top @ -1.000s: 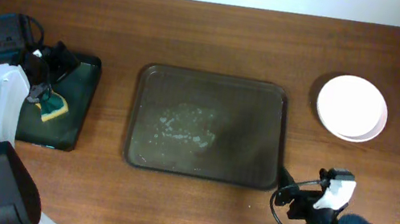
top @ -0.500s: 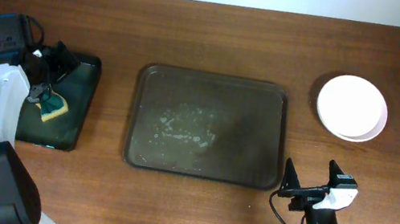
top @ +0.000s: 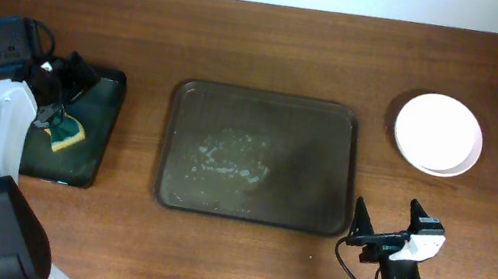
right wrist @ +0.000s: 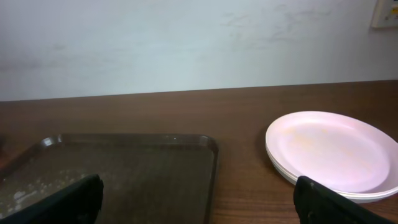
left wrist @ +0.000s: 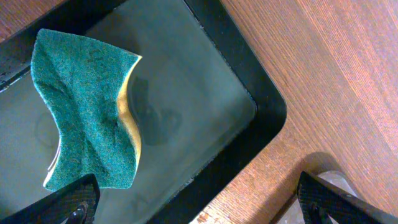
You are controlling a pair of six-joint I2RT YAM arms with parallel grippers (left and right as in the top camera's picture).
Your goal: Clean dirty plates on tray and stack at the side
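The plates (top: 437, 134) sit stacked on the table at the far right, a white one on top; the rims of those below show in the right wrist view (right wrist: 336, 152). The dark brown tray (top: 254, 201) lies in the middle, holding no plates, with pale wet residue left of centre; it also shows in the right wrist view (right wrist: 155, 168). My right gripper (top: 385, 215) is open and empty, near the tray's front right corner, facing the far side. My left gripper (top: 73, 80) is open and empty above the small black tray (top: 95, 149).
A green and yellow sponge (top: 67, 134) lies in the black tray at the left, also seen in the left wrist view (left wrist: 87, 112) beside my left finger (left wrist: 74, 200). The black tray's rim (left wrist: 261, 134) borders bare wood.
One second ago the right arm sat lower and turned; it has since swung so its gripper faces the far side. Nothing has moved in the last half second. The left arm is still.
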